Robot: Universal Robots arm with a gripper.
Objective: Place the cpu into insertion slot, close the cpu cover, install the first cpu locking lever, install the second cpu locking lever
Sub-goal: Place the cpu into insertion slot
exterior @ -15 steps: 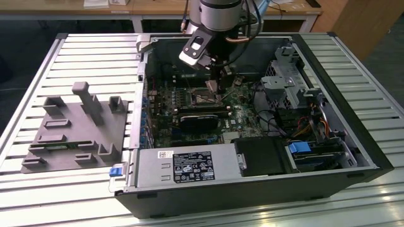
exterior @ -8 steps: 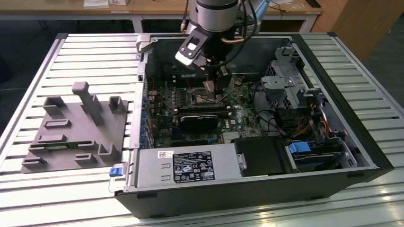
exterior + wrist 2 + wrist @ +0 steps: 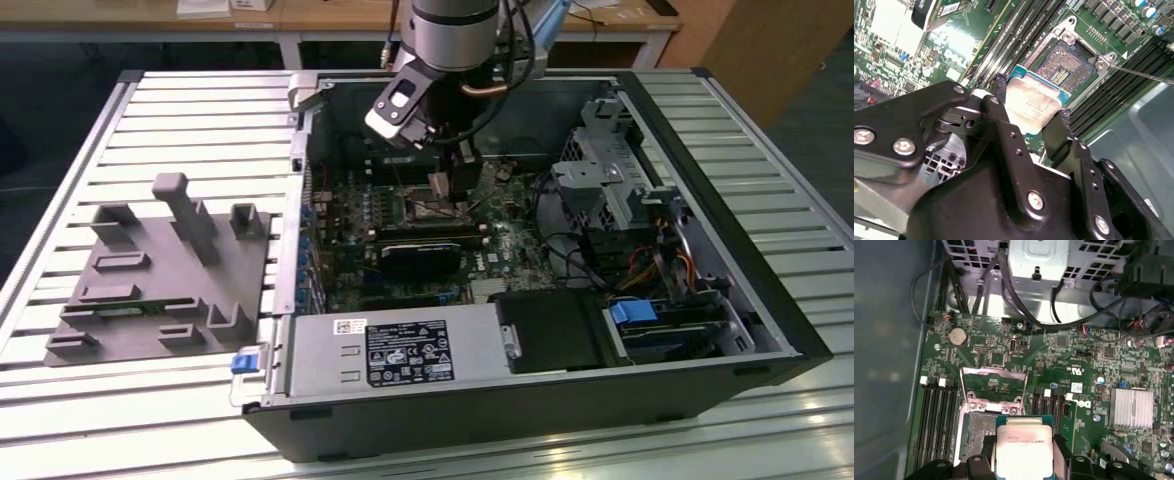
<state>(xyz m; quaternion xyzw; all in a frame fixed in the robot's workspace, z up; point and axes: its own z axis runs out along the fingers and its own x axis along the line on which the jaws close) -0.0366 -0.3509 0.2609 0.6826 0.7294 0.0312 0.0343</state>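
Holding the cpu (image 3: 1024, 447) clamped between the fingers (image 3: 1056, 135) of the gripper (image 3: 1031, 107), face up, partly over the insertion slot (image 3: 1066, 72) (cpu cover (image 3: 994, 371) standing open), with the rest of it beyond the fingertips.

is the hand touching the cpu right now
Touching. In the second wrist view the fingers of the hand clamp opposite edges of the cpu, with no gap.

Silvery-beige cpu (image 3: 1024, 447) edged green, green motherboard (image 3: 1054, 365), black fingers (image 3: 1004, 125), pale grey ribbed table (image 3: 200, 110).
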